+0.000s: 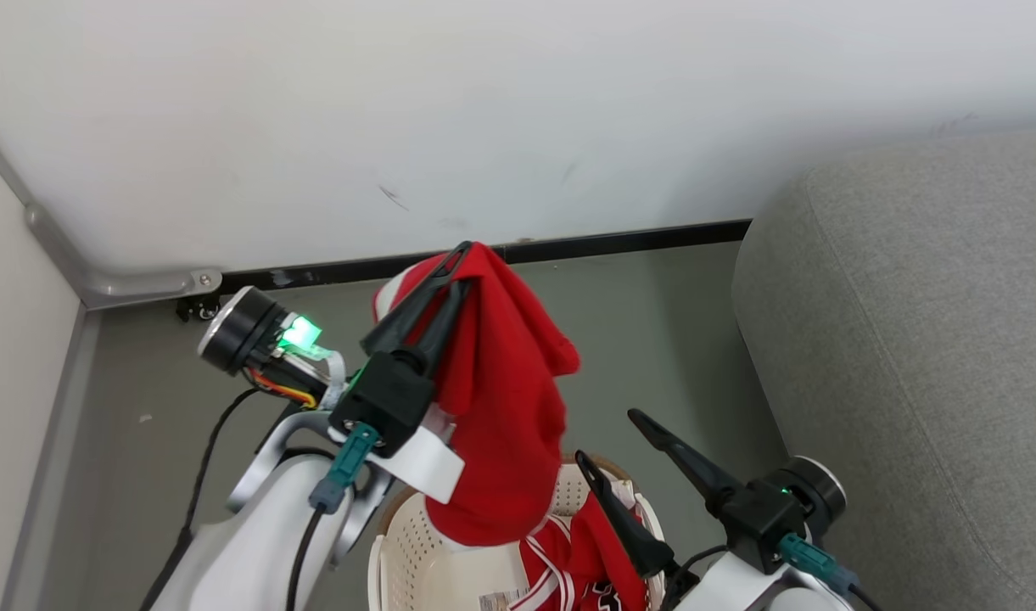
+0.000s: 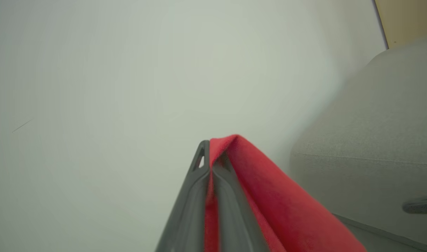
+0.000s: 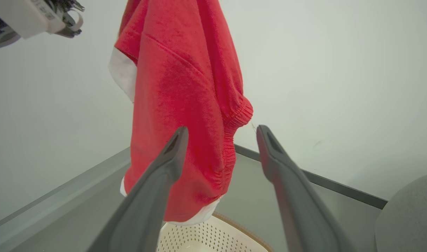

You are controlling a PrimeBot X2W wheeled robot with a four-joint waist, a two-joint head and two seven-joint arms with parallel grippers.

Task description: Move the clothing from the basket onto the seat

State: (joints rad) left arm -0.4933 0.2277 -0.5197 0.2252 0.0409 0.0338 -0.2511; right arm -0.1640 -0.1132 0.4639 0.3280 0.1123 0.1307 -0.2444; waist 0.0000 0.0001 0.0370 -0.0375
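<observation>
My left gripper (image 1: 460,259) is raised above the basket (image 1: 407,543) and shut on a bright red garment (image 1: 501,399), which hangs down from its fingertips to the basket's rim. In the left wrist view the shut gripper (image 2: 209,144) pinches the red fabric (image 2: 269,196). A second red garment with white stripes (image 1: 581,556) lies inside the basket. My right gripper (image 1: 607,437) stands open over the basket's right side, nothing between its fingers. In the right wrist view the open gripper (image 3: 222,130) points at the hanging garment (image 3: 182,87) above the basket (image 3: 199,238). The grey seat (image 1: 908,339) is to the right.
A white wall with a dark baseboard (image 1: 619,242) runs behind the basket, and grey floor (image 1: 653,339) lies between basket, wall and seat. A metal bracket (image 1: 136,284) sits in the left corner. The seat's rounded edge (image 2: 367,147) shows right of the held fabric.
</observation>
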